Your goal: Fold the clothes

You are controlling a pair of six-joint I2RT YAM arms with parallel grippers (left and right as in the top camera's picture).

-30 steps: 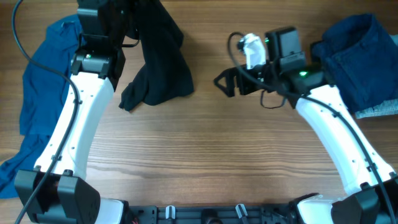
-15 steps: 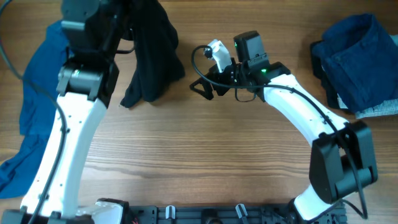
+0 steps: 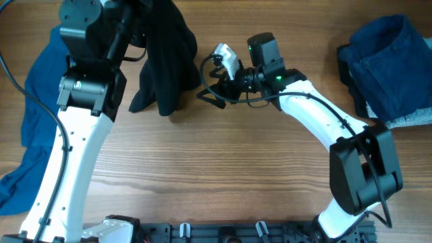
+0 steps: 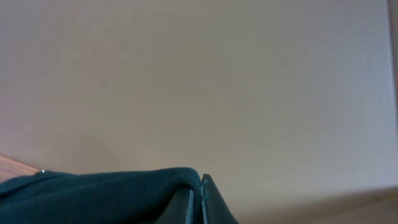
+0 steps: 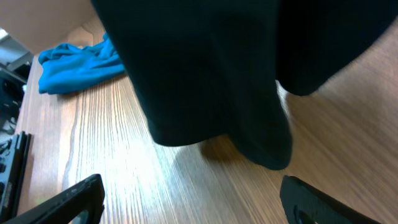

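A black top (image 3: 165,61) hangs from my raised left gripper (image 4: 200,199), which is shut on a fold of its cloth (image 4: 93,196); its lower end hangs just above the table. My right gripper (image 3: 210,94) is open and empty, close to the right side of the hanging black top. In the right wrist view the top (image 5: 211,74) fills the upper part, its hem just above the wood between my open fingers (image 5: 193,199). A bright blue shirt (image 3: 34,115) lies crumpled at the left edge. Navy pieces (image 3: 391,64) lie piled at the far right.
The wooden table (image 3: 223,175) runs under both arms. The blue shirt also shows in the right wrist view (image 5: 74,65). A pale cloth edge (image 3: 412,120) sticks out beneath the navy pile.
My right arm has swung left across the table, from near the navy pile up to the hanging black top. My left arm has lifted the top a little higher and shifted slightly left.
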